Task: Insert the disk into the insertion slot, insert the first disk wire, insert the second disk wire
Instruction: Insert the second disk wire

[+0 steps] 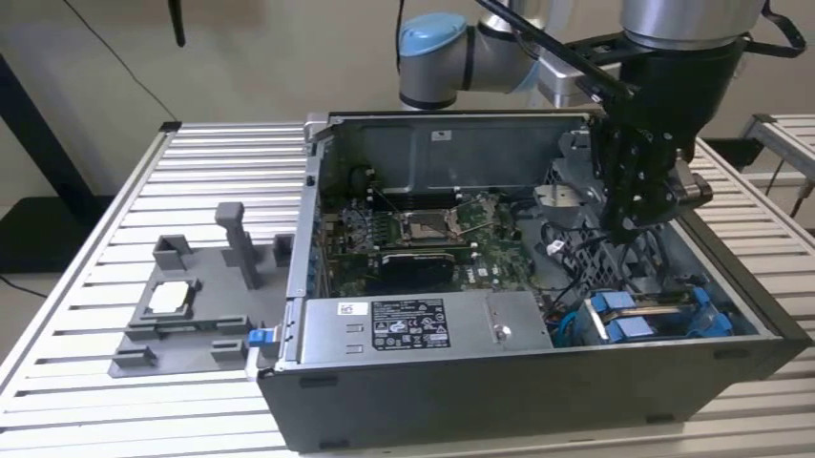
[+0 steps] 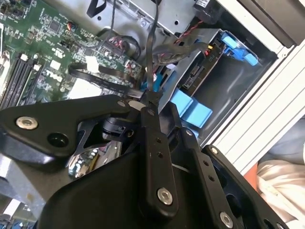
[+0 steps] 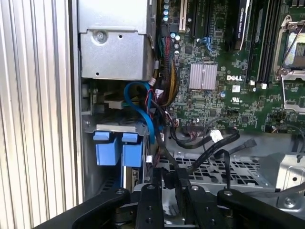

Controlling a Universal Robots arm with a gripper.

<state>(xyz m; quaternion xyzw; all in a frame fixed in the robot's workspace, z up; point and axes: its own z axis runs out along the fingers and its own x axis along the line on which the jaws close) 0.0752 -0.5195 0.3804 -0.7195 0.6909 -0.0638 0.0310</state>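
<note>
The disk (image 1: 647,316), in its bright blue carrier, sits inside the insertion slot (image 1: 720,310) at the front corner of the open computer case on the exterior view's right. Its blue tabs (image 3: 118,148) stand at the slot's mouth in both wrist views, and the disk's edge (image 2: 199,76) shows in the grey cage (image 2: 228,90). My gripper (image 1: 624,227) hangs inside the case just behind the slot. Its fingers (image 2: 151,102) are part open around a thin black wire (image 2: 153,52) that runs off toward the case wall. The same wire (image 3: 161,157) rises from between the fingertips (image 3: 153,188).
A grey metal box with a white sticker (image 1: 407,324) fills the case's front. The green motherboard (image 1: 421,234) lies behind it. A blue cable (image 3: 143,112) and loose black cables (image 3: 200,140) crowd the space beside the slot. A grey fixture (image 1: 191,305) stands on the slatted table.
</note>
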